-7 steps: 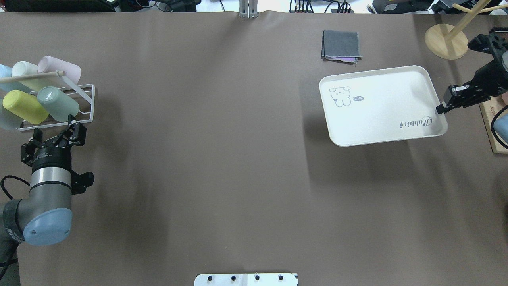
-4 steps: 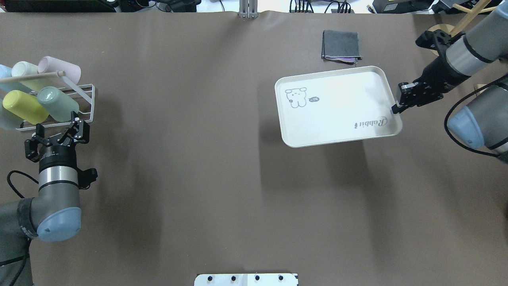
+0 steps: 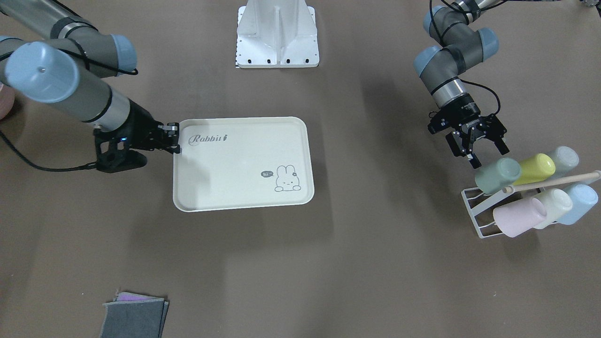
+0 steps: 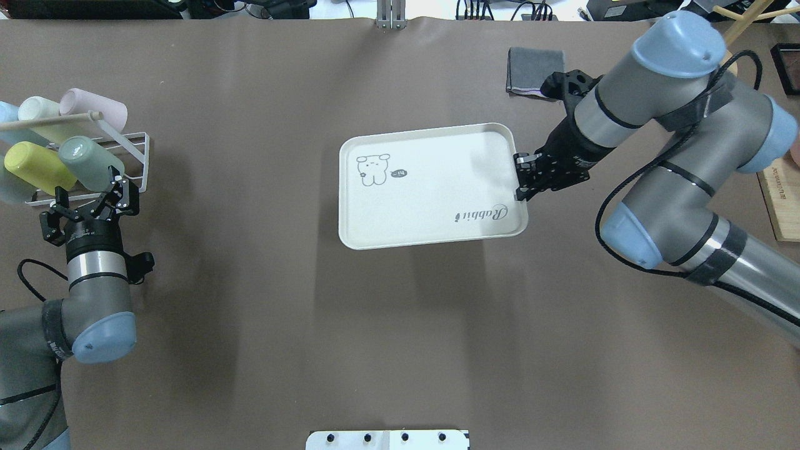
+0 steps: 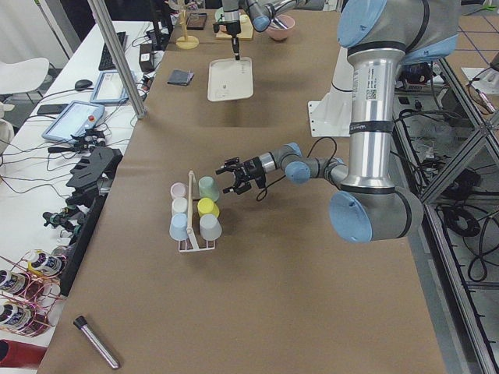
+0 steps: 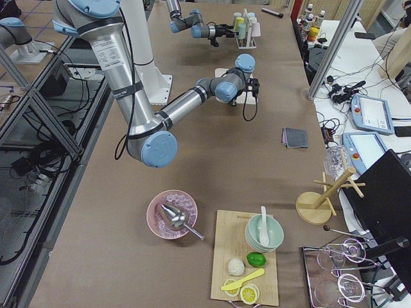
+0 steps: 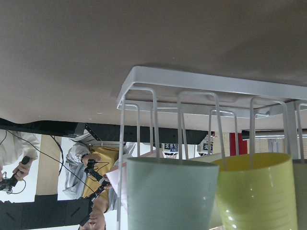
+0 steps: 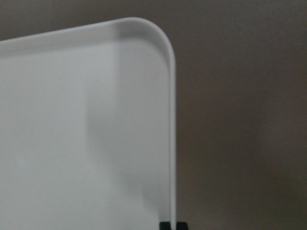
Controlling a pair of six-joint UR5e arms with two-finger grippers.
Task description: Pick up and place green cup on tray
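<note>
Left pincer spread before green cup, yellow cup alongside; right pincer pinching tray.

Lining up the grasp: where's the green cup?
Overhead view, far left: green cup on the white rack beside the yellow cup, just beyond the left gripper.

Overhead & front cams opposed, share tray.

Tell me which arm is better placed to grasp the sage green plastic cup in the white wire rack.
Left. The left gripper is open beside the sage green plastic cup; the right gripper clamps the cream rectangular tray, far away.
</note>
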